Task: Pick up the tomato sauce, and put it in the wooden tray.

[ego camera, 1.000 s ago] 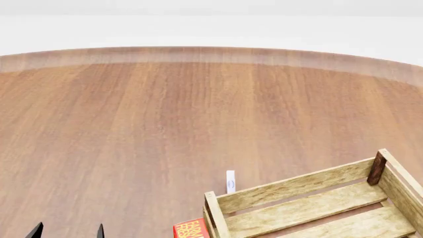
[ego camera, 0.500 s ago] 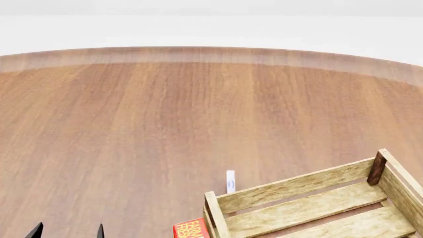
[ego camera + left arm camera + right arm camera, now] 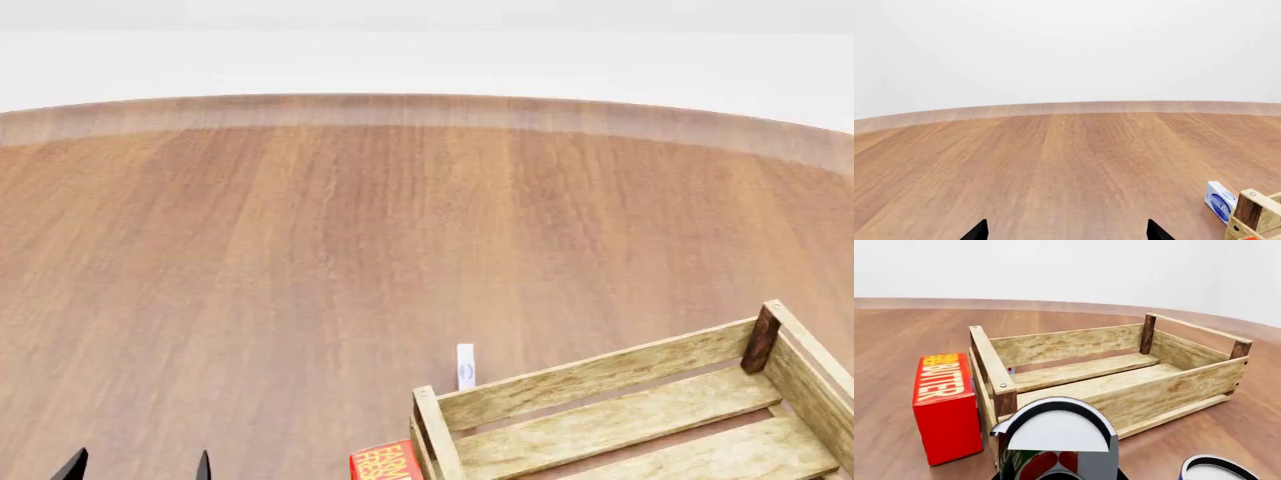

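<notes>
The tomato sauce (image 3: 1054, 437), a can with a red and green label and a silver-white top, fills the near part of the right wrist view. My right gripper (image 3: 1058, 476) is shut on it; only dark slivers of its fingers show against the can's two sides. The wooden tray (image 3: 1167, 390) stands just beyond the can, with nothing inside it. In the head view the tray (image 3: 587, 375) is at the lower right, and neither the can nor the right gripper shows there. My left gripper (image 3: 1066, 231) is open over bare table, its fingertips (image 3: 203, 466) low at the left.
A red butter box (image 3: 946, 407) stands against the tray's near-left corner (image 3: 387, 462). A small white and blue box (image 3: 465, 366) leans at the tray's outer side (image 3: 1219, 201). The top of another can (image 3: 1214, 469) shows beside the tomato sauce.
</notes>
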Controlling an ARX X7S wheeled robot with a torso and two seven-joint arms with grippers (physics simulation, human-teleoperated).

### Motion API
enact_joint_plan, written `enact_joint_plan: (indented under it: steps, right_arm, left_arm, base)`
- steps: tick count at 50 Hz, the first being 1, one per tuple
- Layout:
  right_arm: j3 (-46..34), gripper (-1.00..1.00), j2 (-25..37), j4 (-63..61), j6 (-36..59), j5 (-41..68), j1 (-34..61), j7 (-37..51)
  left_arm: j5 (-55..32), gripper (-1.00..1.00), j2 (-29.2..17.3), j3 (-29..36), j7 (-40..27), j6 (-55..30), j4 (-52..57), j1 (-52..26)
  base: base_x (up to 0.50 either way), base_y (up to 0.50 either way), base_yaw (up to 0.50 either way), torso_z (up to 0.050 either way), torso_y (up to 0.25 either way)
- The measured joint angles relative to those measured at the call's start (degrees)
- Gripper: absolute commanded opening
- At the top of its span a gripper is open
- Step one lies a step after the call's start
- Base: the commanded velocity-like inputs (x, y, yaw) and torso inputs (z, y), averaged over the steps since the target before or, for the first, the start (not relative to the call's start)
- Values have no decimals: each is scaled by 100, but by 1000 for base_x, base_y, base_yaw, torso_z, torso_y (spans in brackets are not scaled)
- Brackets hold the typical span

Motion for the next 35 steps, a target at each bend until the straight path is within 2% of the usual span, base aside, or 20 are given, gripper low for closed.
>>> enact_joint_plan:
  steps: [35]
  right_arm:
    - [165, -100, 335, -1484, -162, -731, -660, 511]
  left_arm:
    - [-20, 100, -38, 62, -48, 11, -7, -22]
  base:
    - [0, 0, 0, 0, 0]
